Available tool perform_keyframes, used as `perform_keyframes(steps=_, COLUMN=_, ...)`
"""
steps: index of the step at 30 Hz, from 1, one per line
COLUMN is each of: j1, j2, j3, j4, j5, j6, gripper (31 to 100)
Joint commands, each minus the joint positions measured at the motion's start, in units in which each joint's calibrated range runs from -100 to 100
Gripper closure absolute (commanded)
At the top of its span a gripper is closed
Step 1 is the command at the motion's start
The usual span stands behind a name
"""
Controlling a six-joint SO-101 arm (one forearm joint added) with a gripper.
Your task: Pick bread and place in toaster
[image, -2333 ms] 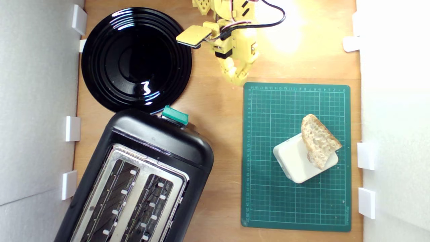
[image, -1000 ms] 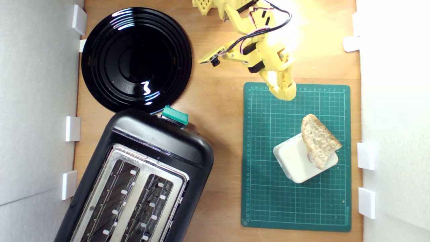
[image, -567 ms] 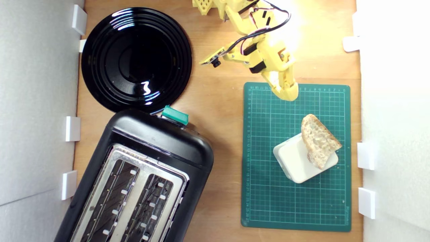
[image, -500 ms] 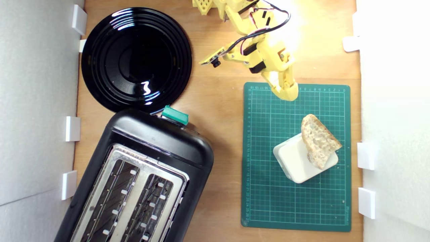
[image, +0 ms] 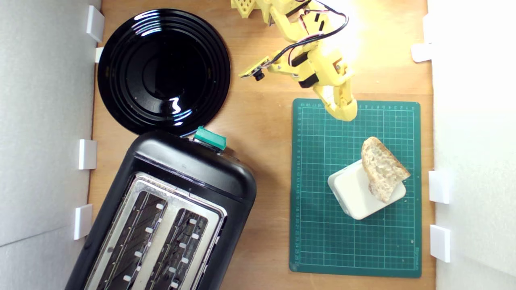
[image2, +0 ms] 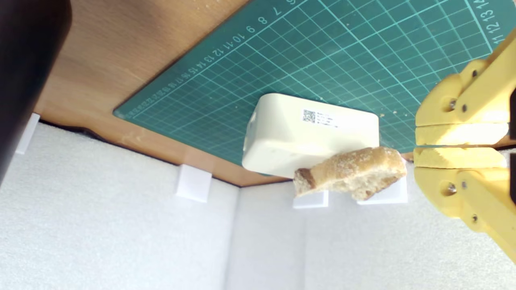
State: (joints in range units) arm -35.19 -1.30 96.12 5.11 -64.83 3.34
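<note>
**Ana:** Swinging away from the black plate [image: 163, 70], the arm has carried its gripper [image: 342, 112] over the near edge of the green cutting mat [image: 322, 241]; in the last half second it has barely shifted.

**Ben:** And the jaws?

**Ana:** Pressed together with nothing between them; the wrist view shows the two yellow fingertips [image2: 459, 157] meeting along a thin seam.

**Ben:** Where is the bread [image: 382, 168]?

**Ana:** Untouched, propped at a tilt on the cream-white block [image: 354, 193], overhanging the block's edge on the exterior view's right. The toaster [image: 169, 213] sits well apart, at the exterior view's lower left, both slots empty.

**Ben:** So the step in hand is the reach.

**Ana:** Probably. To do it well, the jaws should spread before arriving, then line up across the slice's thin faces, not its long crust. Coming at the overhanging part looks wisest, since the block would obstruct a finger underneath. A gentle squeeze matters: the crumb is holey and could crush or tip off.
</note>
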Motion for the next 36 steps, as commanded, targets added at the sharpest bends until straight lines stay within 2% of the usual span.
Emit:
perform_keyframes(steps=1, j1=-0.02, j2=-0.2, j3=-0.56, j4=-0.12, j5=-1.98, j6=-0.28, gripper=76.8)
perform_keyframes(steps=5, j1=0.06, j2=-0.2, j3=-0.56, j4=-0.3, j5=-1.98, j6=-3.47, gripper=66.9)
perform_keyframes(steps=12, j1=1.43, j2=-0.53, j3=-0.29, j4=-2.75, j5=-1.98, j6=-4.46, gripper=65.2)
perform_keyframes(steps=22, j1=1.27, j2=-0.28, j3=-0.47, j4=-2.03, j5=-2.06, j6=-4.46, gripper=64.6)
perform_keyframes(steps=29, j1=0.87, j2=-0.03, j3=-0.56, j4=-1.94, j5=-1.89, j6=-4.99, gripper=49.0)
perform_keyframes(steps=36, j1=0.87, j2=-0.03, j3=-0.56, j4=-2.3, j5=-2.06, j6=-4.99, gripper=46.9)
